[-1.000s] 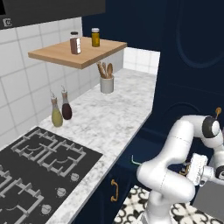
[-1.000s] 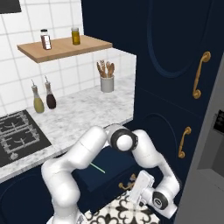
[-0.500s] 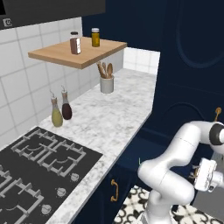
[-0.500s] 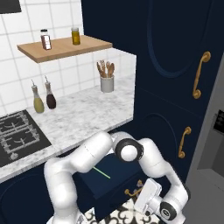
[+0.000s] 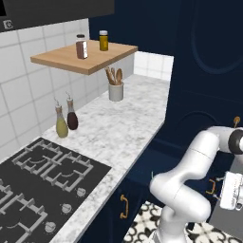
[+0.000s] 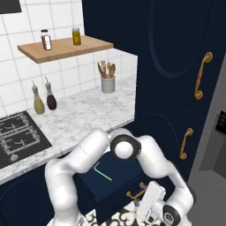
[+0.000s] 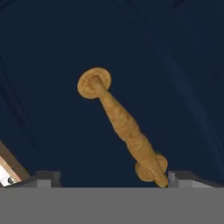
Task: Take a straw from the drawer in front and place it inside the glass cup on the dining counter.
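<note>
A thin light-green straw (image 6: 102,171) lies on the floor of the pulled-out navy drawer (image 6: 115,185) under the counter. The drawer's brass handle (image 6: 135,193) faces my gripper (image 6: 149,208), which hangs just in front of it, below counter level. In the hand view the twisted brass handle (image 7: 122,124) runs diagonally ahead of the open gripper (image 7: 113,177), its lower end close to the right fingertip (image 7: 178,177). Nothing is held. From the left base view, the gripper (image 5: 232,191) shows at the far right. The glass cup and the dining counter are out of view.
The marbled kitchen counter (image 5: 121,130) carries a crock of wooden spoons (image 5: 115,85), two bottles (image 5: 66,121) and a hob (image 5: 42,182). A wooden shelf (image 5: 88,58) holds two jars. Tall navy cabinets with brass handles (image 6: 201,75) stand to the right.
My hand has drawn back with the drawer front. The drawer stays open with the straw lying inside.
</note>
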Controlling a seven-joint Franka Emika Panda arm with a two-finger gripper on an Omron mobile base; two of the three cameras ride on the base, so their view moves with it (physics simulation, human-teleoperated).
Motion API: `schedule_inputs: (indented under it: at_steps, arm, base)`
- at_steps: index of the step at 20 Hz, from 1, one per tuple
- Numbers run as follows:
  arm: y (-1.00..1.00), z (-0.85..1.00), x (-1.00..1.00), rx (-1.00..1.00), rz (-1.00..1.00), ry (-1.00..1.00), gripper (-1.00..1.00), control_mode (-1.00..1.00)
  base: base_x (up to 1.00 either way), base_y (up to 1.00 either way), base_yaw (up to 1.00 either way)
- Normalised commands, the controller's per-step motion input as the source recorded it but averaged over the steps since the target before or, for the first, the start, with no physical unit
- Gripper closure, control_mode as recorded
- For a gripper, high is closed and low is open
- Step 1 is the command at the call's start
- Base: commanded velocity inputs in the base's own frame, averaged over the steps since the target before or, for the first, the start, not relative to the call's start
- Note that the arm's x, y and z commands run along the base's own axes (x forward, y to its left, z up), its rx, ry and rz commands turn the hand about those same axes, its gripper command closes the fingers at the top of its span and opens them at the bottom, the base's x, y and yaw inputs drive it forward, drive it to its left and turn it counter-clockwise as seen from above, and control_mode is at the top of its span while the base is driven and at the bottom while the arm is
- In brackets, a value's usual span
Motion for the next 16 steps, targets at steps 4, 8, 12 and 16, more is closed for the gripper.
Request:
schedule_inputs:
  at_steps: [4, 8, 12, 16]
  arm:
    - [0.01, 0.82, 0.03, -0.23, -0.07, 0.21, -1.00, -1.00]
    - [0.17, 0.96, 0.16, -0.31, -0.04, 0.28, -1.00, -1.00]
    - [0.69, 0.72, 0.41, -0.36, 0.00, 0.41, -1.00, -1.00]
    - [0.94, 0.41, 0.51, -0.39, 0.08, 0.40, -1.00, -1.00]
  base:
    - [0.00, 0.00, 0.00]
    - [0.00, 0.00, 0.00]
    - [0.00, 0.00, 0.00]
    - [0.00, 0.00, 0.00]
